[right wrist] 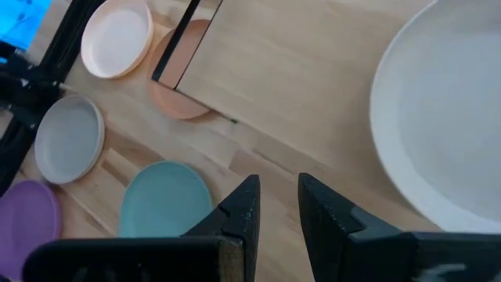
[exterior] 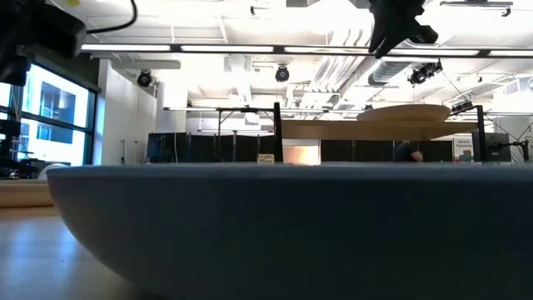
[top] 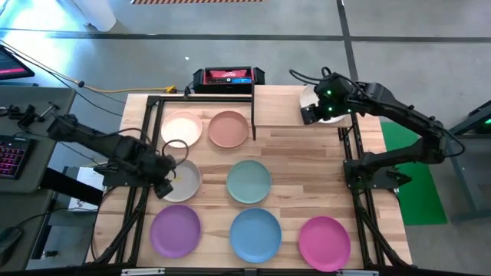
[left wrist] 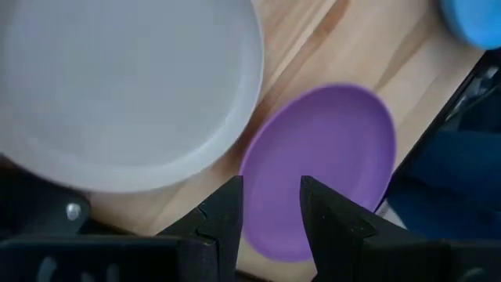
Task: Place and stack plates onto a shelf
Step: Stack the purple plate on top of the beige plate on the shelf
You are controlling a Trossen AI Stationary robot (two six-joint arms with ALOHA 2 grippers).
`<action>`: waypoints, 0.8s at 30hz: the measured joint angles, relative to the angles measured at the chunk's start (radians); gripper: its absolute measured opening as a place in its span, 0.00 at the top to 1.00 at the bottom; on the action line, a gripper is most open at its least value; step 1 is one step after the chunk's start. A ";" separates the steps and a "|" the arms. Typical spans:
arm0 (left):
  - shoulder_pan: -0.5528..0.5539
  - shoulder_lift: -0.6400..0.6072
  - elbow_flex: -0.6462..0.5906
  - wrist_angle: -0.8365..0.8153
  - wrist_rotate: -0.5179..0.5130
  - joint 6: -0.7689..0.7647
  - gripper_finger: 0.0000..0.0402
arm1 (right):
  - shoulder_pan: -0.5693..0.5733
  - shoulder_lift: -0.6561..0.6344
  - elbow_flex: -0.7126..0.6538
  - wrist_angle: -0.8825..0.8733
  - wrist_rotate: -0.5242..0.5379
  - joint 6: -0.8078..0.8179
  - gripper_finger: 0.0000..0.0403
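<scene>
The left arm reaches in from nine o'clock, its left gripper [top: 164, 186] low at the table's left side, fingers [left wrist: 223, 215] slightly parted. The right arm bends toward one o'clock, right gripper [top: 311, 111] raised, fingers [right wrist: 243, 207] narrowly apart.

table [top: 291, 153]: light-wood plank top | back row: pale pink plate [top: 182, 127], terracotta plate [top: 229, 128] | middle row: light grey plate [top: 182, 182], teal-green plate [top: 248, 181] | front row: purple plate [top: 176, 231], blue plate [top: 255, 234], magenta plate [top: 324, 242] | shelf [top: 280, 106]: stands at back edge, cream plate [top: 309, 97] on it
</scene>
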 joint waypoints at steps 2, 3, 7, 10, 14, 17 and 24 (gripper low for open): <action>-0.052 0.002 0.000 -0.003 -0.021 -0.050 0.71 | 0.017 0.000 0.000 -0.001 0.000 0.007 0.83; -0.077 0.003 0.000 -0.003 -0.034 -0.071 0.71 | 0.027 0.000 0.000 -0.001 0.000 0.013 0.83; -0.176 0.011 0.000 -0.004 -0.069 -0.145 0.71 | 0.068 0.000 0.000 -0.002 -0.001 0.051 0.83; -0.242 0.028 0.000 -0.005 -0.092 -0.193 0.71 | 0.102 0.000 0.000 -0.002 -0.001 0.090 0.83; -0.321 0.069 0.000 -0.005 -0.124 -0.270 0.71 | 0.153 0.000 0.000 -0.002 -0.001 0.142 0.83; -0.368 0.111 0.000 -0.003 -0.128 -0.319 0.71 | 0.192 0.000 -0.001 -0.002 -0.001 0.176 0.83; -0.461 0.218 0.000 0.063 -0.128 -0.395 0.71 | 0.266 0.000 -0.001 -0.002 0.058 0.219 0.83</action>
